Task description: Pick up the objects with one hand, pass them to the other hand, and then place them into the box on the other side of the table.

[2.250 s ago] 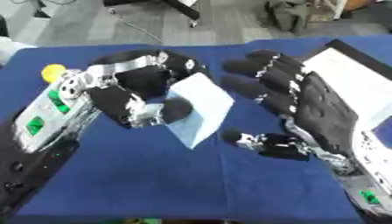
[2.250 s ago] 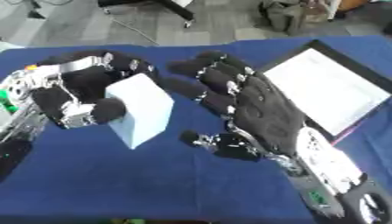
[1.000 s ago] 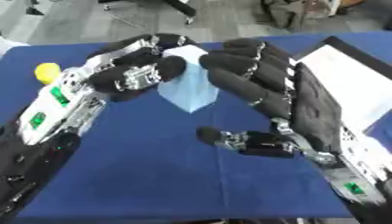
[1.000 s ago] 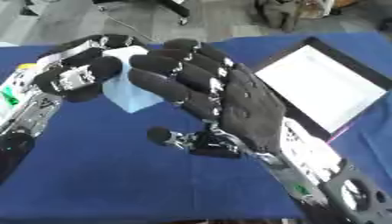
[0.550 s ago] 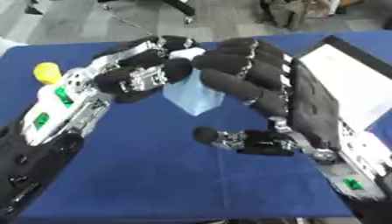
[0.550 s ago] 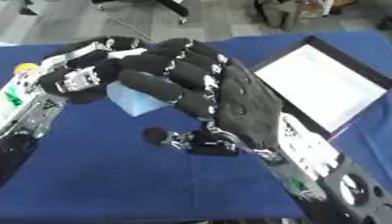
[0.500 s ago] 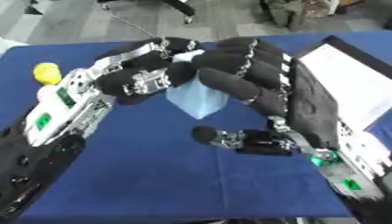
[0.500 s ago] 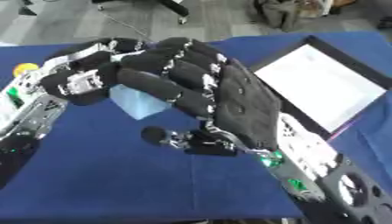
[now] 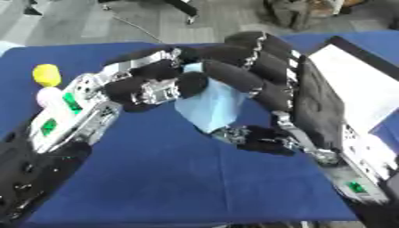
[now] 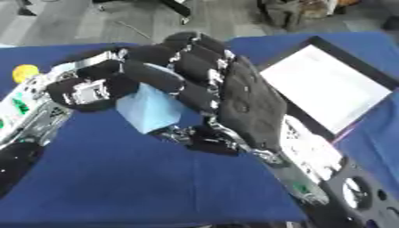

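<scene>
Both hands meet above the middle of the blue table (image 9: 156,178), and between them is one light blue block (image 9: 212,109). The left hand (image 9: 152,87) comes from the left, and its fingers are curled over the top and the left side of the block. The right hand (image 10: 242,104) comes from the right with its back toward the camera. Its fingers (image 9: 234,78) bend over the top of the block and lie against the fingers of the left hand, and its thumb (image 9: 253,138) sits just under the block's near corner. On the right side of the table lies one flat box (image 10: 331,87), dark-rimmed and white inside. At the far left lies one small yellow thing (image 9: 46,74), close beside the left hand's wrist.
</scene>
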Robot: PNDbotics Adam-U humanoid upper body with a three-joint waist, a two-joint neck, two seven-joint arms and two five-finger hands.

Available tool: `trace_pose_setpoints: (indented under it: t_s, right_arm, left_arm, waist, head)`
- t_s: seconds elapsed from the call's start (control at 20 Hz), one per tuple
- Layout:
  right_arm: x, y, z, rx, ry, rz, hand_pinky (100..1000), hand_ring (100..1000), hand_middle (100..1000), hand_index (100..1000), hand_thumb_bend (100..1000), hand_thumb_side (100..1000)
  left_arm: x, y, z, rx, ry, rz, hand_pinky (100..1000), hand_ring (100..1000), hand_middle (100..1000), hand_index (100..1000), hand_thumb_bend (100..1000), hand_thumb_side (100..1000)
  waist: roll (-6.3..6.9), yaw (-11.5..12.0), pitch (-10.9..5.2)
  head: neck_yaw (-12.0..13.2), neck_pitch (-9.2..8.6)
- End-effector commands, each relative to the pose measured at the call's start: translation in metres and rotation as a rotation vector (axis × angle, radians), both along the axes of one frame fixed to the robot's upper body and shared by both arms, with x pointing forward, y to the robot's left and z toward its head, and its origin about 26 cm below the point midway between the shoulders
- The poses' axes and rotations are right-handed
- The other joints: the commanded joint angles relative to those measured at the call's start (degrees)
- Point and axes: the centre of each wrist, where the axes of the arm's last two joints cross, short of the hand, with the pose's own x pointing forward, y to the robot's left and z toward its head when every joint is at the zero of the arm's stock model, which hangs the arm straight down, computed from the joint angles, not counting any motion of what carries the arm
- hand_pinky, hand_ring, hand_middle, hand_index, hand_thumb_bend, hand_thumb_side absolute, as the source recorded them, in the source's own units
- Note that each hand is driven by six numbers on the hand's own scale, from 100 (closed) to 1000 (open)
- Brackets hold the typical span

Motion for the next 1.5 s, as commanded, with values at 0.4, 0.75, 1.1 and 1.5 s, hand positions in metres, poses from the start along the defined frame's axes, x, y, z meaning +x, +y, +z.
trace_pose_setpoints:
  t_s: [0.4,0.75,1.1,1.5]
  right_arm:
    - [-0.003,-0.001,0.005,0.17,0.031,-0.003,483,499,448,505,100,100]
    - [-0.002,-0.002,0.002,0.218,0.059,0.024,437,465,371,341,100,100]
    - [0.0,-0.002,-0.001,0.205,0.061,0.024,438,465,369,326,100,100]
    - [0.004,-0.003,-0.007,0.184,0.071,0.014,440,466,368,320,100,100]
  left_arm:
    - [-0.005,-0.001,0.011,-0.001,-0.026,-0.025,799,661,627,642,100,445]
    - [-0.006,-0.002,0.01,0.007,-0.037,-0.055,817,738,723,726,100,587]
    - [-0.008,-0.004,0.013,-0.016,-0.082,-0.134,848,811,807,816,100,737]
    - [-0.01,-0.005,0.016,-0.039,-0.108,-0.203,864,837,836,840,103,787]
  waist:
    - [-0.02,-0.12,-0.58]
    - [0.01,-0.19,-0.56]
    - [0.05,-0.3,-0.55]
    - [0.07,-0.37,-0.53]
  head:
    - [0.09,-0.14]
    - [0.15,-0.14]
    - [0.08,-0.14]
    - [-0.13,-0.14]
